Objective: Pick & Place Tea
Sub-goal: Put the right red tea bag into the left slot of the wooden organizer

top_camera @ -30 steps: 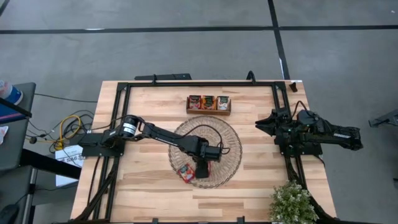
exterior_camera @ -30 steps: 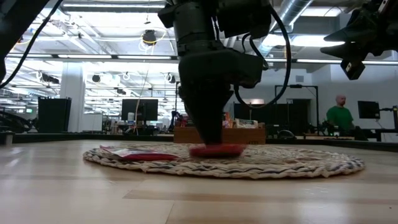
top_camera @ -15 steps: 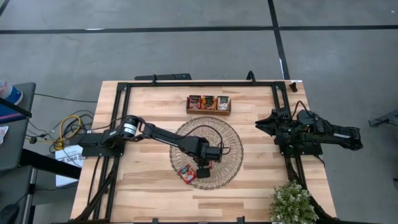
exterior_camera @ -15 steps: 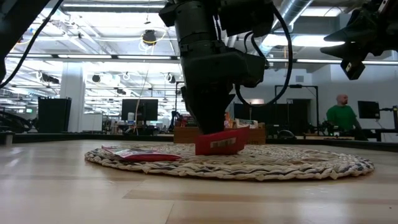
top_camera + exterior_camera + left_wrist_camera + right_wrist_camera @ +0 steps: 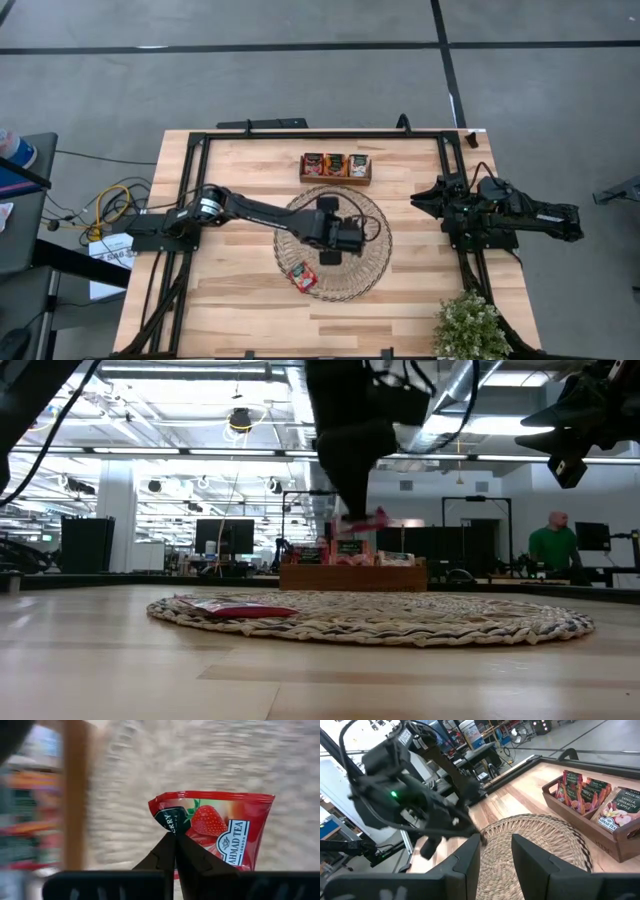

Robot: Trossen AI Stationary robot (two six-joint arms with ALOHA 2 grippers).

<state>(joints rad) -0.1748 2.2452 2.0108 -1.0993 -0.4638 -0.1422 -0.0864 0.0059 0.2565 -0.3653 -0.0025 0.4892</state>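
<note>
Left gripper [image 5: 175, 840] pinches red tea sachet [image 5: 220, 827] above woven mat [image 5: 368, 262].

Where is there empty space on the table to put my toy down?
Bare wood lies between the woven mat and the plant, and between the mat and the table's left rail. It is crowded mid-table: the left gripper lifts a red tea sachet there, another sachet lies on the mat, and the wooden tray sits behind.

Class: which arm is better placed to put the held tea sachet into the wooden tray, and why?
The left. Its gripper is shut on the red sachet, lifted above the woven mat near the tray. The right gripper waits at the table's right edge, empty.
</note>
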